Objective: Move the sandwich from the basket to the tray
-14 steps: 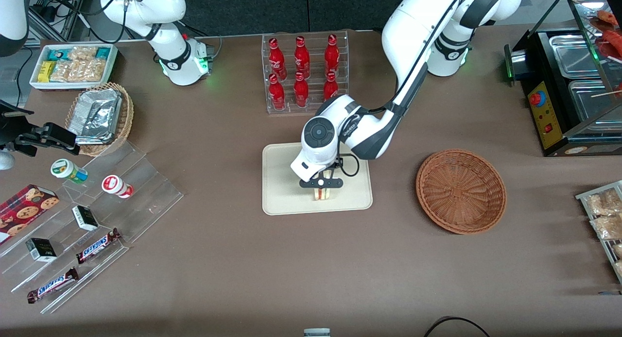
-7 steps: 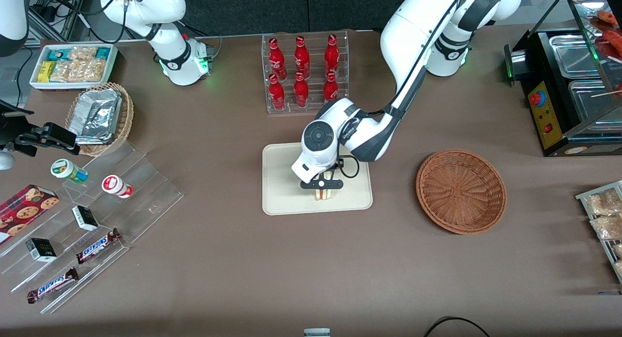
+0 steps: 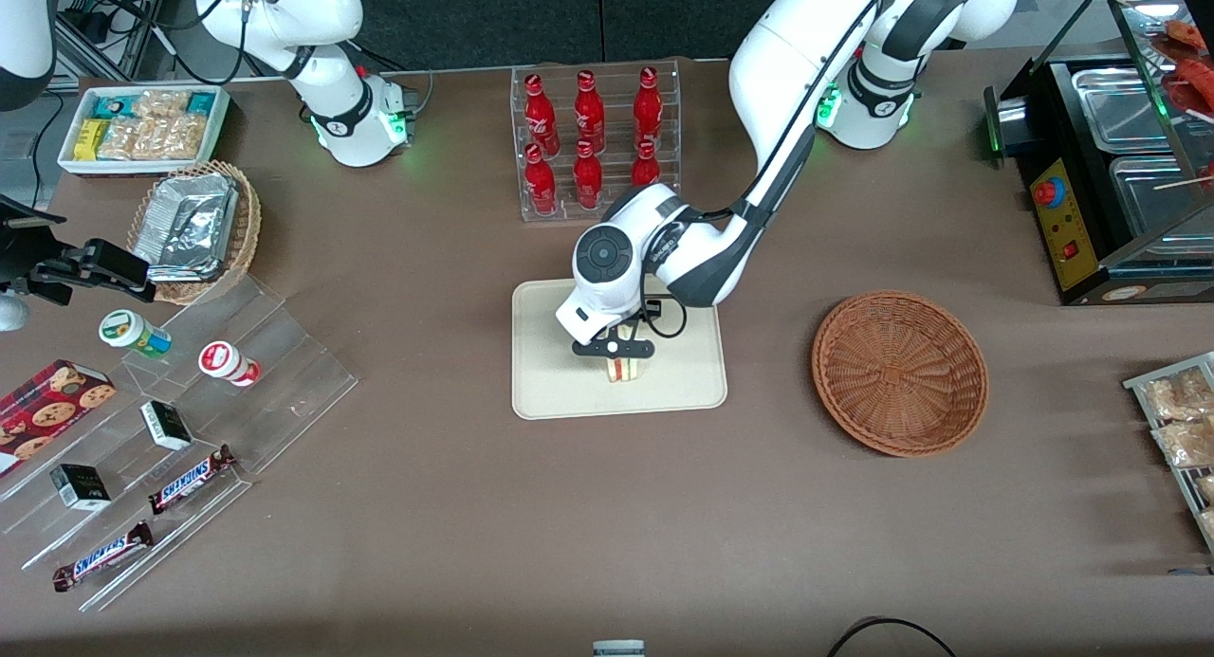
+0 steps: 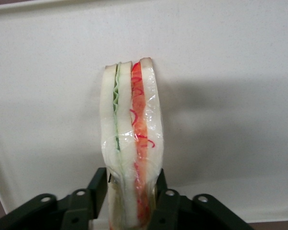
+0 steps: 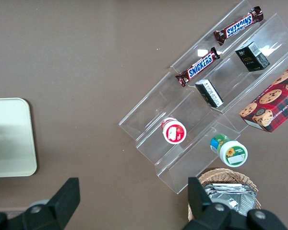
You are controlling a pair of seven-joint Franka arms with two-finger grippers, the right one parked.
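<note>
The sandwich [image 3: 624,369] is a wrapped white wedge with red and green filling stripes. It stands on edge over the cream tray [image 3: 550,377], between the fingers of my left gripper [image 3: 615,350]. In the left wrist view the gripper [image 4: 129,186] is shut on the sandwich [image 4: 132,139], with a black finger [image 4: 98,186] pressed against each side and the tray [image 4: 230,72] beneath. I cannot tell whether the sandwich touches the tray. The reddish-brown basket [image 3: 899,373] stands empty, toward the working arm's end of the table. A corner of the tray [image 5: 9,139] shows in the right wrist view.
A clear rack of red bottles [image 3: 593,140] stands farther from the front camera than the tray. A clear stepped shelf with snacks [image 3: 180,429], a tan foil basket [image 3: 194,226] and a white snack bin [image 3: 142,126] lie toward the parked arm's end. A black food warmer [image 3: 1110,183] stands toward the working arm's end.
My left gripper has moved with the sandwich a little away from the front camera and slightly toward the parked arm's end, staying over the tray.
</note>
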